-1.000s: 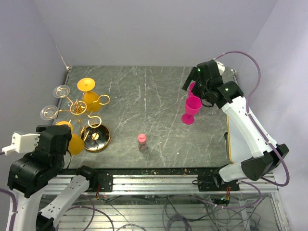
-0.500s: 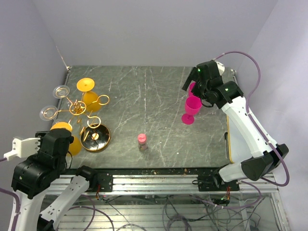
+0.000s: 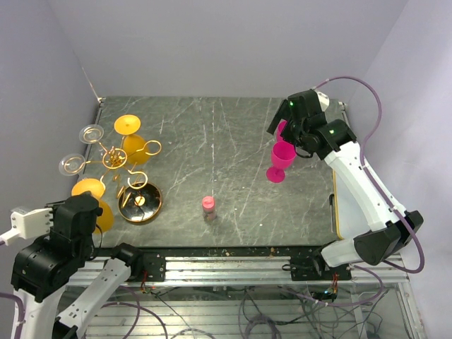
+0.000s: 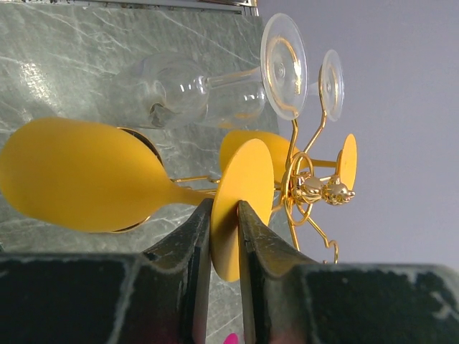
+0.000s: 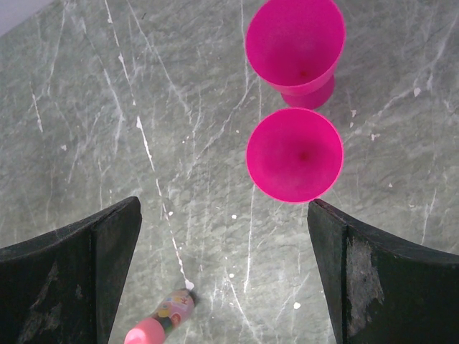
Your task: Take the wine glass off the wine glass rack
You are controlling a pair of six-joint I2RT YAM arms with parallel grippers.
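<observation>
Marble table [image 3: 226,134]: wine glass [image 4: 79,175] foot is pinched by left gripper [image 4: 224,215], right gripper [image 5: 224,208] spread; rack [image 4: 308,188] could be toppled if snagged.

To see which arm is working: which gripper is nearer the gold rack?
Left. The left gripper grips the foot of a yellow wine glass beside the wine glass rack; the right gripper hangs open over two pink glasses across the table.

Pale lilac walls [image 3: 212,42] enclose a grey marbled tabletop [image 3: 212,134]
</observation>
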